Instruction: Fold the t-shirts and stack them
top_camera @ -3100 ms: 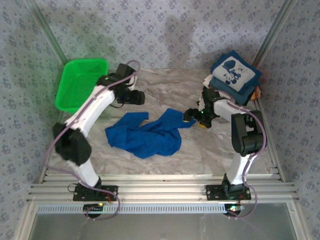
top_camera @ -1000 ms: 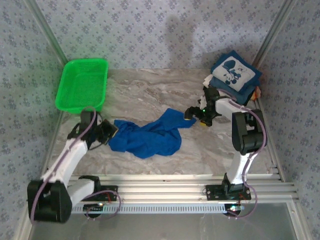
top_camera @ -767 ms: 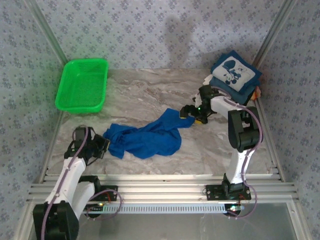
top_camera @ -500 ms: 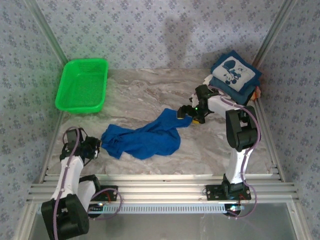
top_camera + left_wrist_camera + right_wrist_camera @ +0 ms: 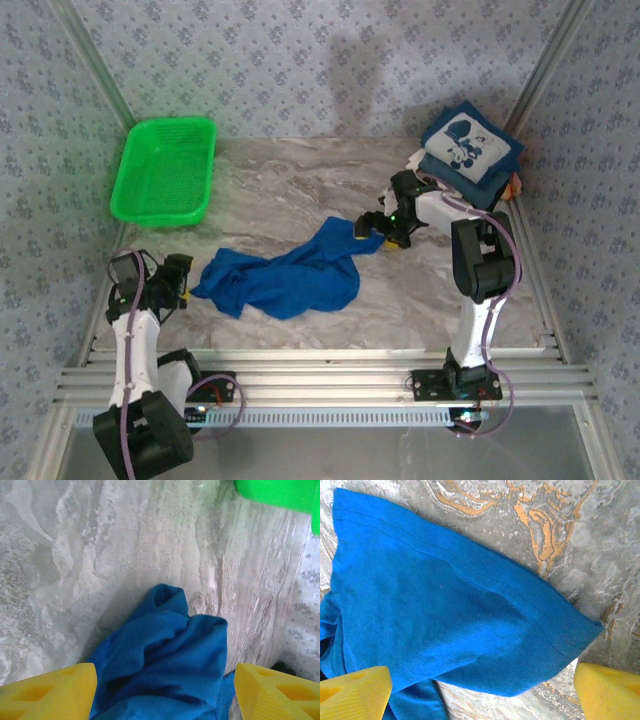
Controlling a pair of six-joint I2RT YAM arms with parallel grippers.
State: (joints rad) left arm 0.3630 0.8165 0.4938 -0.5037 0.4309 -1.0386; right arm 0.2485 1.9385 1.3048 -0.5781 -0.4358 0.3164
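The blue tee [image 5: 290,278] lies long left-to-right btw my arms: left gripper [image 5: 176,280], jaws apart, at its near-left end; right gripper [image 5: 372,228], jaws wide, over far-right corner.

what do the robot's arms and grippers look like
The left arm and right arm have white links, chunky black joints and a thin mauve cable looping alongside. The left gripper and right gripper each end in yellow wedge-shaped fingers with triangular cut-outs.

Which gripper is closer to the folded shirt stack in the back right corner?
Right. The right gripper is just in front and left of the folded stack, at the right end of the blue t-shirt; the left gripper is across the table at its left end.
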